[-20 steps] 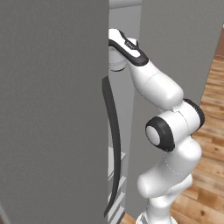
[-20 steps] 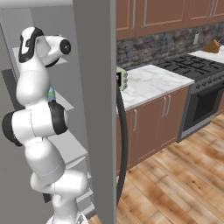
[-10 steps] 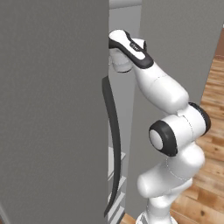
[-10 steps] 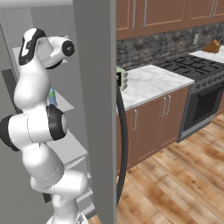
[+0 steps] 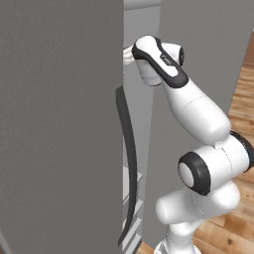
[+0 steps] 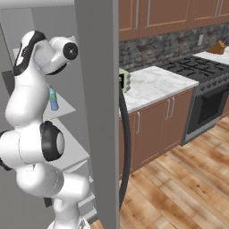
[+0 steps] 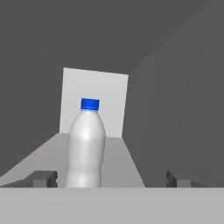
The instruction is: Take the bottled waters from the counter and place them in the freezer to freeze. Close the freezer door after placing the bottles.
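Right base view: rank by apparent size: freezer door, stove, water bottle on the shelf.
1. freezer door, largest, though it stands nearest the camera, which inflates it.
2. stove, farther off, so likely bigger than it looks.
3. water bottle, clearly smallest, upright on the freezer shelf.

A black stove adjoins brown cabinets; perhaps a knife block far right

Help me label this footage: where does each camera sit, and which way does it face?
Left base view: behind the arm's left, facing the freezer; elbow and wrist show.
Right base view: behind its right, facing the freezer interior, counter and stove; arm at left.
Hand view: on the hand, facing a bottle standing between the open end effector tips.
Shared: the bottle in right base and hand views.
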